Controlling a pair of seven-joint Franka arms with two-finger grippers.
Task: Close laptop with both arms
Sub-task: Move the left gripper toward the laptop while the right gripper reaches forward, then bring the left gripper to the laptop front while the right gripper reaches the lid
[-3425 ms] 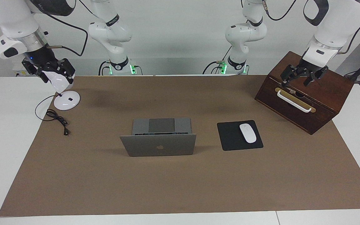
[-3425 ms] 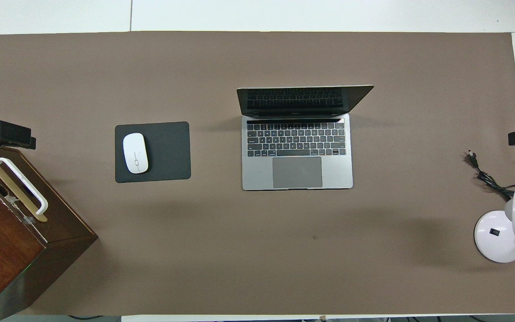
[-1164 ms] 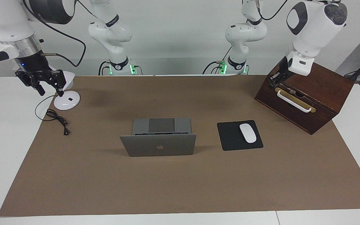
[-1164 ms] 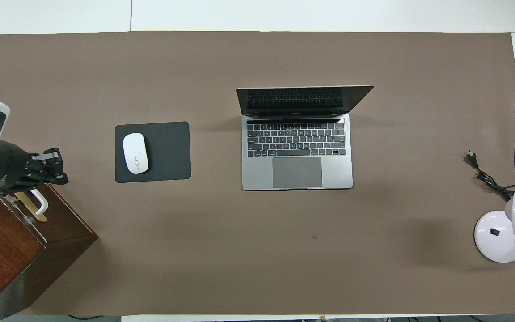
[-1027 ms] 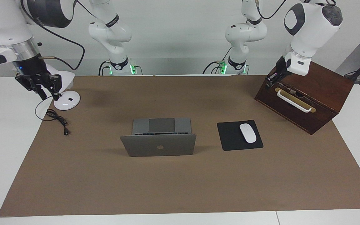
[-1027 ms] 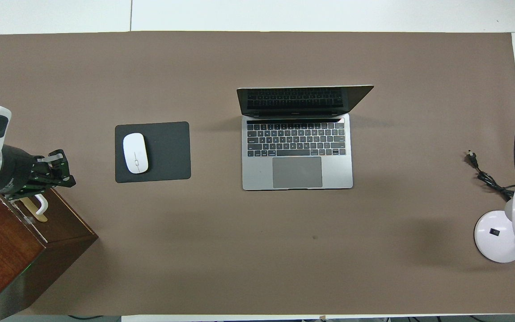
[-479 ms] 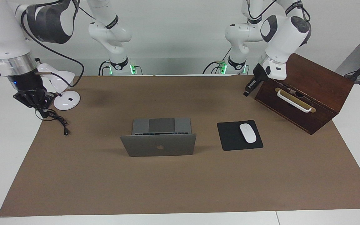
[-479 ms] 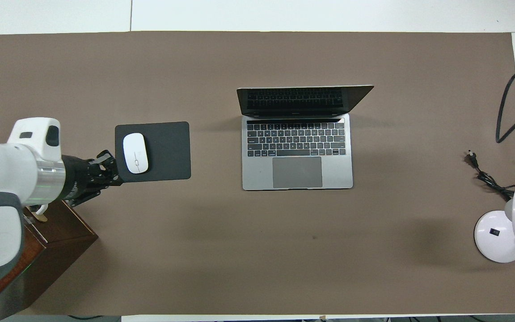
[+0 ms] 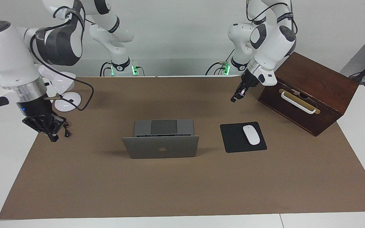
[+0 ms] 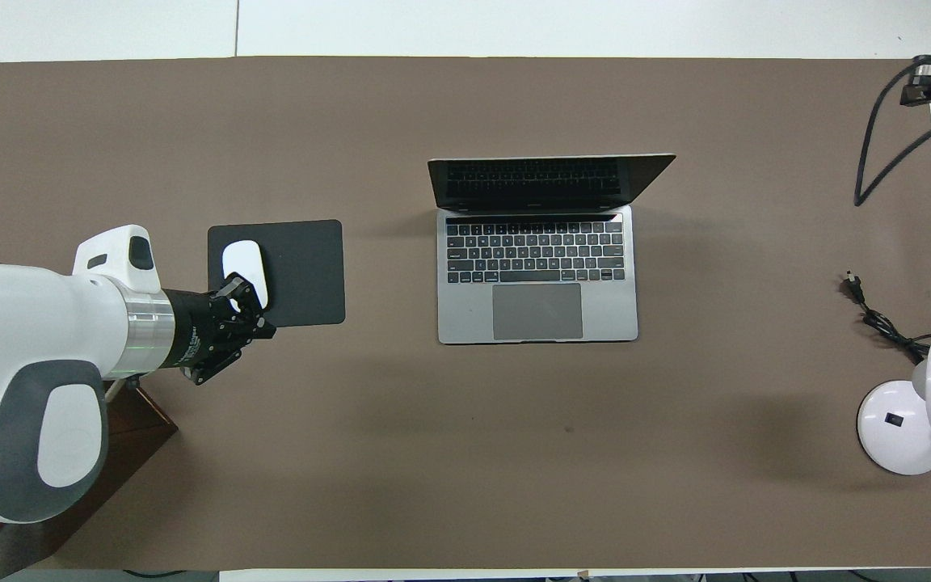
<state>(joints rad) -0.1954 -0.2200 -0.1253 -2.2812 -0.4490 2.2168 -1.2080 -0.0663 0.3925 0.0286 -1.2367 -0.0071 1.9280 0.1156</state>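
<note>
Your left gripper (image 9: pixel 234 98) hangs in the air with its fingertips pressed together and nothing between them, over the edge of the black mouse pad. In the overhead view it covers the corner of the black mouse pad (image 10: pixel 300 271) and the edge of the white mouse (image 10: pixel 243 263), yet the facing view shows it well above the mat and touching neither. Your right gripper (image 9: pixel 53 136) is also closed on nothing; it points down over the edge of the mat at the right arm's end of the table, high up and farther from the robots than the black cable (image 9: pixel 66 133) that runs from the white desk lamp (image 9: pixel 63 91). Its tips touch neither the cable nor the mat.

The laptop (image 9: pixel 162 139) sits in the middle of the mat, well apart from both grippers. It is open: the silver lid with the dark apple logo stands up on the edge farther from the robots, and the dark keyboard and grey trackpad face the robots. The mouse pad lies beside the laptop toward the left arm's end, with the mouse on it. The drawer box, with its white handle (image 9: pixel 297 103), stands at that same end, nearer to the robots than the mouse pad. The lamp's round base (image 10: pixel 900 428) rests at the right arm's end.
</note>
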